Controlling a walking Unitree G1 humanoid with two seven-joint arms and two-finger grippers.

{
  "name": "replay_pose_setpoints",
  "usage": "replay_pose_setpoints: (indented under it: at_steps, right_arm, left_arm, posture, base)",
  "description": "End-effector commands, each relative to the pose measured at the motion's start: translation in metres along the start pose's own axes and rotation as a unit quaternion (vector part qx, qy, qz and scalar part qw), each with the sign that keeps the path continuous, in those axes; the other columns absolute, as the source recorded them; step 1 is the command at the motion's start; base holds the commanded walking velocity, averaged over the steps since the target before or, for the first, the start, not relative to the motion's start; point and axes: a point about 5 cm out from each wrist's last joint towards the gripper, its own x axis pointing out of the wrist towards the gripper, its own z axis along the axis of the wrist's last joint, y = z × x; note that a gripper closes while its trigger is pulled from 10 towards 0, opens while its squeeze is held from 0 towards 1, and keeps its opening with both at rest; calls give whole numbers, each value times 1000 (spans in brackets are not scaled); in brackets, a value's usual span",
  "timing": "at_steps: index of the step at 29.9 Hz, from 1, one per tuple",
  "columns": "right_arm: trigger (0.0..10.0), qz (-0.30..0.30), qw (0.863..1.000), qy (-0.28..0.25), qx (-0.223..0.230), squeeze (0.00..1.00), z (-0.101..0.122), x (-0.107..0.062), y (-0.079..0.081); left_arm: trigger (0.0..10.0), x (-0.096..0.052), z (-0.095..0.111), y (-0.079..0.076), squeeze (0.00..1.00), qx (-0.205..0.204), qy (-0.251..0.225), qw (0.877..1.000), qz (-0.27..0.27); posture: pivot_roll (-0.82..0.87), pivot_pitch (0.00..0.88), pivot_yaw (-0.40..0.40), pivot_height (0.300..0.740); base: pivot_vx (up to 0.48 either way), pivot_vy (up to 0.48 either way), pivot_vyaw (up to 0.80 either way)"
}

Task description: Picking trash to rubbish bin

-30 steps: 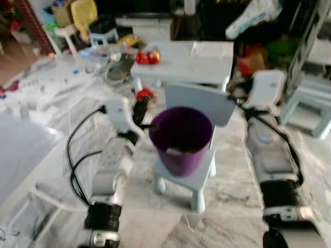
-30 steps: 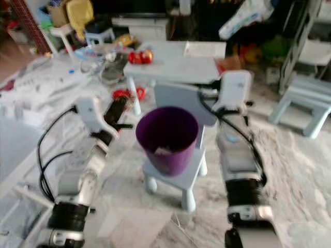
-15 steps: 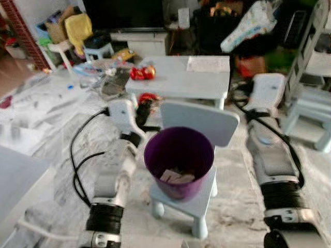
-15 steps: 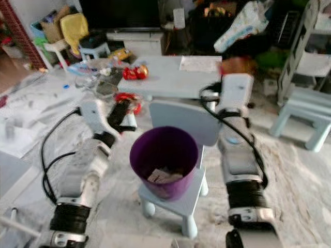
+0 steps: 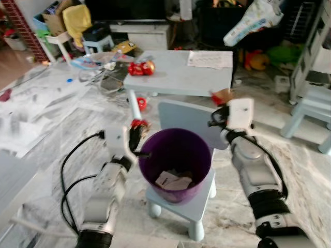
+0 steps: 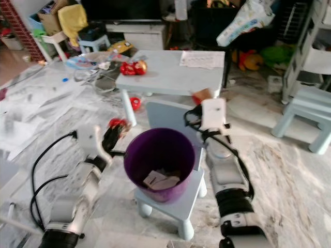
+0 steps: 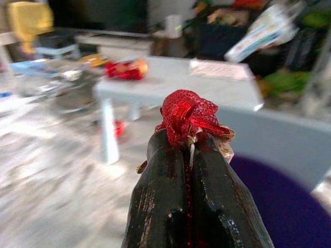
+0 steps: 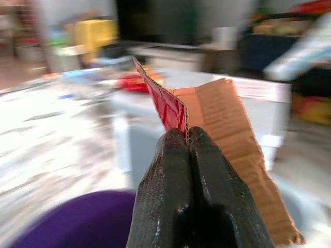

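The left eye and right eye views look forward and down from the robot's head, taking in both arms and a purple bin (image 5: 177, 163) on a small chair (image 5: 192, 194) close below. Both share the tabletop (image 6: 170, 72) farther ahead and the marble floor (image 6: 289, 170).

The left wrist view looks along the left gripper (image 7: 189, 146) at close range toward the same tabletop. The right wrist view looks along the right gripper (image 8: 188, 135), blurred, over the bin rim.

We're in a cluttered home, prob. a kids' play area: small pale-blue table (image 5: 181, 72) w/ matching chair (image 5: 199, 134), stools (image 5: 95, 44), marble floor (image 5: 57, 124), toys behind.
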Motion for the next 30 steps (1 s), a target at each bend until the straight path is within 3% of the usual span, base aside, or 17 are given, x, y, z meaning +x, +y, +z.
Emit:
replay_pose_setpoints:
  at_steps: [1, 6, 11, 16, 22, 23, 25, 26, 27, 30]
  right_arm:
    - [0, 25, 1000, 5, 8, 0, -5, 0, 7]
    - [0, 37, 999, 23, 28, 0, -18, 1, 17]
    - [0, 31, 993, 77, 82, 0, -38, 3, 19]
    - [0, 44, 985, 146, 81, 0, -61, -1, 20]
    - [0, 13, 974, 209, 86, 0, -81, -9, 14]
    - [2196, 9, 972, 219, 87, 0, -85, -11, 14]
    - [2196, 9, 972, 220, 86, 0, -86, -12, 14]
    - [10000, 8, 972, 221, 83, 898, -87, -12, 14]
    - [10000, 1, 972, 221, 85, 1000, -87, -13, 13]
    - [10000, 0, 972, 219, 85, 1000, -87, -12, 13]
  left_arm:
    - [0, -3, 7, 2, 0, 17, -14, 1000, 0]
    - [0, -19, 1, 10, 0, 21, 2, 1000, 8]
    - [0, -29, 5, 8, 0, 19, 13, 999, -28]
    - [0, -31, 5, 11, 0, 16, 21, 999, -32]
    - [0, -31, 7, 9, 0, 13, 24, 999, -37]
    - [0, -31, 7, 8, 0, 12, 26, 999, -39]
    - [0, -31, 7, 7, 0, 12, 26, 999, -40]
    - [0, -31, 7, 7, 0, 11, 27, 999, -42]
    - [0, -32, 7, 7, 0, 12, 29, 998, -46]
    - [0, -32, 7, 7, 0, 12, 31, 998, -49]
  posture:
    - [3, 68, 98, 740]
    - [36, 78, 91, 740]
    - [57, 90, 88, 740]
    - [71, 92, 87, 740]
    - [72, 93, 92, 740]
    - [73, 93, 95, 740]
    - [72, 93, 95, 740]
    - [72, 93, 96, 740]
    - [73, 92, 98, 740]
    - [73, 91, 98, 740]
  base:
    - [0, 0, 0]
    - [0, 0, 0]
    - [0, 0, 0]
    - [0, 0, 0]
    - [0, 0, 0]
    - [0, 0, 0]
    - [0, 0, 0]
    - [0, 0, 0]
    - [0, 0, 0]
    - [0, 0, 0]
